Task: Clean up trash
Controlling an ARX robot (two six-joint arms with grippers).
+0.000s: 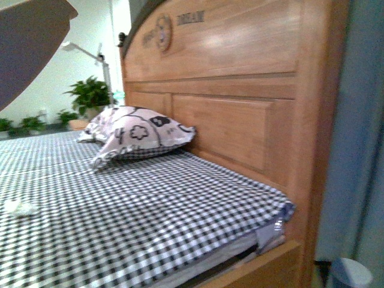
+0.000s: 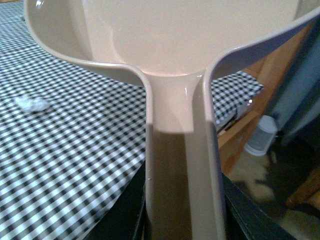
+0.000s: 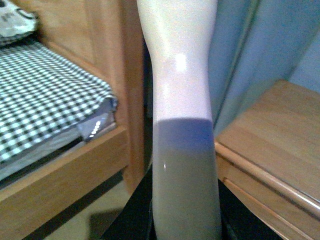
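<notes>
Front view is soft all over and brightest at the far-left wall. There's a broad sheen on the varnished light-wood headboard. The small crumpled white wad is blown out, no detail. The black-and-white checked bedsheet smears toward the near edge. A dark blurred shape in the upper-left corner is fully out of focus.

Left wrist view: the pink plastic dustpan is evenly lit on the pan. A hard shadow line crosses its handle, which is dim nearer the camera. The floor beyond is murky.

Right wrist view: the pale plastic handle shows a small glare spot. A sharp shadow edge crosses it, with a bluish-grey cast nearer the camera. The blue curtain is soft.
</notes>
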